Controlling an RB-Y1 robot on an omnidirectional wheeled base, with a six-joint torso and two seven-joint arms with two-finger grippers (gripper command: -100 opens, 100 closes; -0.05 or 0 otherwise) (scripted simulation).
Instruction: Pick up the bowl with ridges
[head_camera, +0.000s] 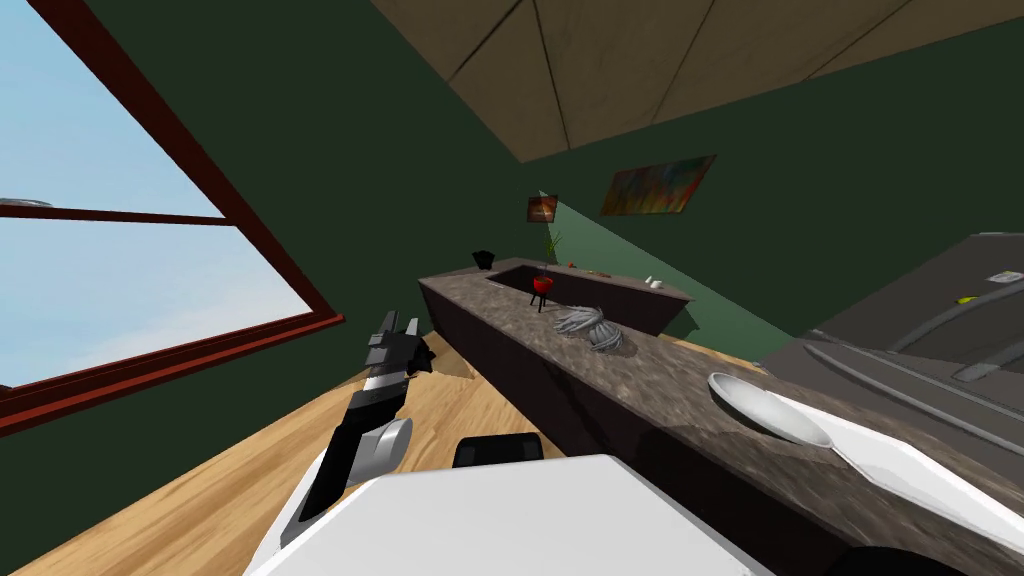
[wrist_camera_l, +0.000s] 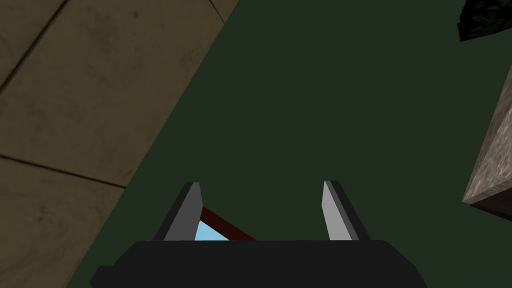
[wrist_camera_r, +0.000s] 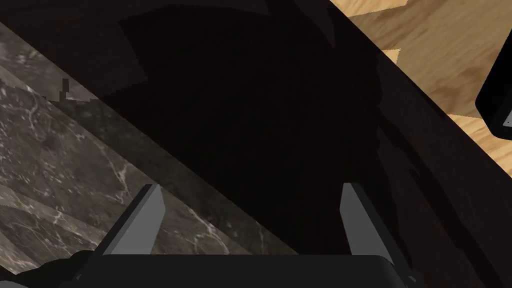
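Left hand (wrist_camera_l: 261, 183) spread, right hand (wrist_camera_r: 251, 185) spread over counter (wrist_camera_r: 60, 165) edge; ridged bowl (head_camera: 590, 328) lengthwise along counter.

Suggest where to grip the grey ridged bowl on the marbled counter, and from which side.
Probably the rim: one finger inside, one outside the grey ridged bowl, coming down from above on the side facing the dark marbled counter's front edge. The ribbed wall looks flared and wide, poor for spanning. Its tilt is hard to read.

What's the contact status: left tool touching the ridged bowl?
Apart. Head view: the left tool hangs beside the counter, over the floor, with a wide stretch of its top between it and the ridged bowl.
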